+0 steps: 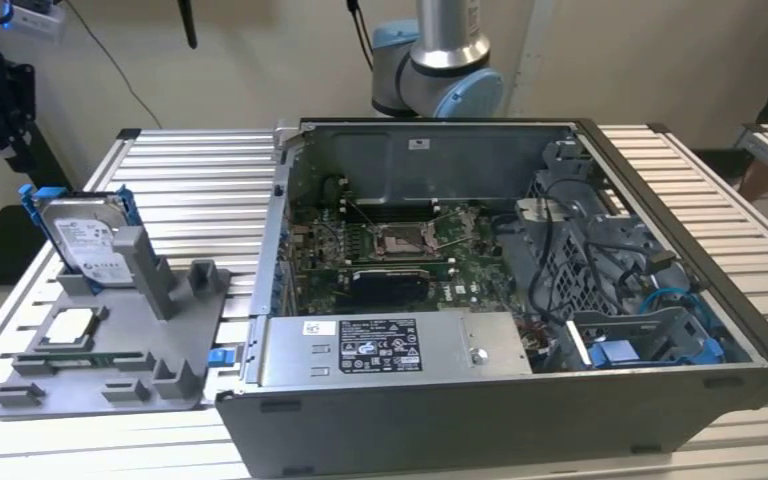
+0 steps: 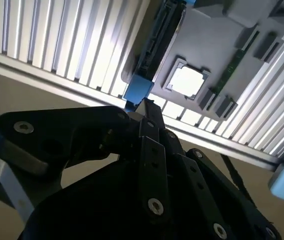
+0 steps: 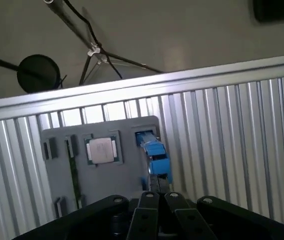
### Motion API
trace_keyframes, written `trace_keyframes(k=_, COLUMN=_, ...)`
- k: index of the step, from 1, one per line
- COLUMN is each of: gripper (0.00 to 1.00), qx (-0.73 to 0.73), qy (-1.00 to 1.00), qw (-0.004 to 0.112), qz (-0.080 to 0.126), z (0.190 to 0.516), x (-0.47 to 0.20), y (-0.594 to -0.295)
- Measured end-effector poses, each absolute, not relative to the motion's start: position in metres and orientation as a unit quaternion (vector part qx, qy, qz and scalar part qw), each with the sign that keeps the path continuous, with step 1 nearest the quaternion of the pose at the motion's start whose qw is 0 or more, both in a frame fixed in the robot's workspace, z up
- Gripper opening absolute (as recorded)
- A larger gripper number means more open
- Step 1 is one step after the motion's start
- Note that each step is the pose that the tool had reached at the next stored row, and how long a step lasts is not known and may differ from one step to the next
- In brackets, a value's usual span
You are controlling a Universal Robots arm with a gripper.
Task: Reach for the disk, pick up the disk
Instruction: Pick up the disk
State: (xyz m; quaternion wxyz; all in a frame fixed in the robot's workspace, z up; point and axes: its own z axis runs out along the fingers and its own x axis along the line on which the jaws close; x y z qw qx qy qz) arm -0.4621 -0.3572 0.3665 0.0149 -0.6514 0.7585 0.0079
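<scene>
**Robot gripper hovering apart from an upright disk on a slatted tabletop**

A slatted metal tabletop (image 1: 184,160) is carrying everything in the exterior view. An open computer case (image 1: 518,420) is lying on its side across the middle and the exterior view's right, its circuit board and cables facing up. Behind the case, the grey and pale blue robot arm (image 1: 444,60) is rising out of the picture.

On the exterior view's left, beside the case, a flat grey tray (image 1: 191,320) with moulded slots is resting on the tabletop.

The disk (image 1: 87,240), silver-grey with a white label and a bright blue frame, is standing upright in a slot at the far end of that tray. Nothing is touching it.

In both wrist views the black gripper (image 3: 160,192) (image 2: 144,106) is looking down on the tray from above. Its finger bars are lying pressed together side by side, pinching nothing. The disk (image 3: 154,150) (image 2: 139,90) is showing edge-on as a narrow blue strip just past the gripper's tips, lined up with them but apart from them.

A small square silver chip (image 1: 67,327) is sitting flat in a tray pocket near the disk, also seen in both wrist views (image 3: 101,150) (image 2: 186,81).
</scene>
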Motion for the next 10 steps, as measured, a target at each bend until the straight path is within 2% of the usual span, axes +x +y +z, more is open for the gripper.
trace_keyframes(k=9, gripper=0.00, qx=-0.699, qy=0.715, qw=0.020, qz=0.004, z=0.3650, x=-0.4612, y=-0.3571)
trace_keyframes(k=10, gripper=1.00, qx=-0.699, qy=0.715, qw=0.020, qz=0.004, z=0.3650, x=-0.4612, y=-0.3571)
